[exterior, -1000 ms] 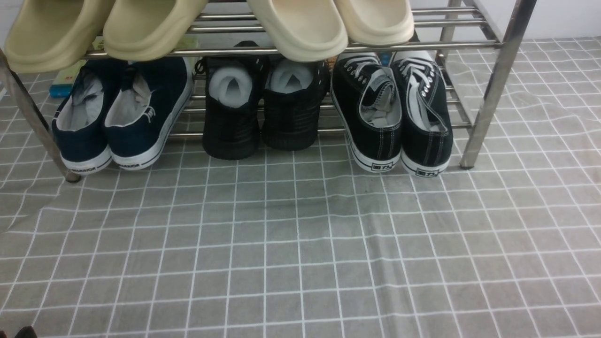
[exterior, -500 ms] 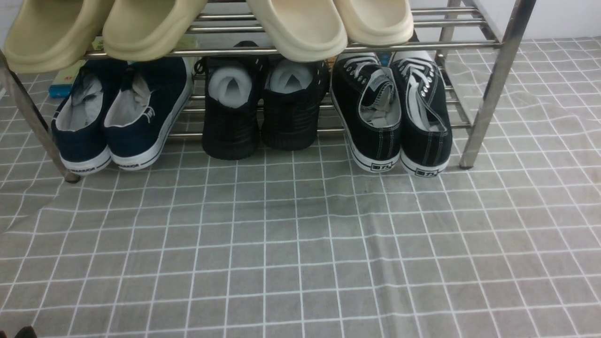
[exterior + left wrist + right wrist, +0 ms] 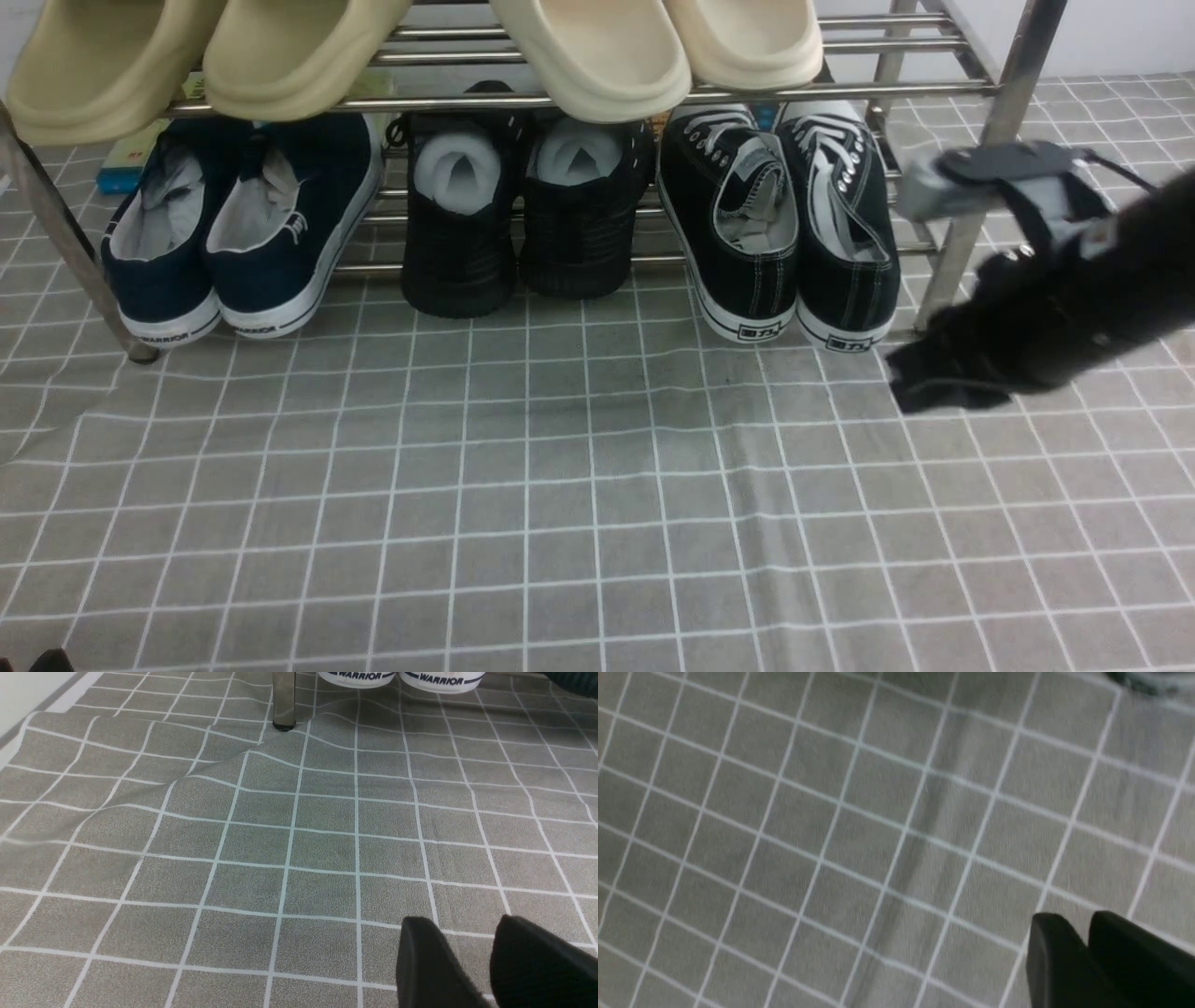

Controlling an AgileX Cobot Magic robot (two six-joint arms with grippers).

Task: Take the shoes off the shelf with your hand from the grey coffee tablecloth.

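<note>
Right tool (image 3: 934, 383) newly entered, part open and empty, just right of the shoes (image 3: 761, 271), over the tablecloth (image 3: 560, 485).

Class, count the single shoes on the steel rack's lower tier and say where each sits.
6: two navy slip-ons at the left, two black knit shoes in the middle, two black canvas sneakers at the right. The slippers above may hide more.
</note>
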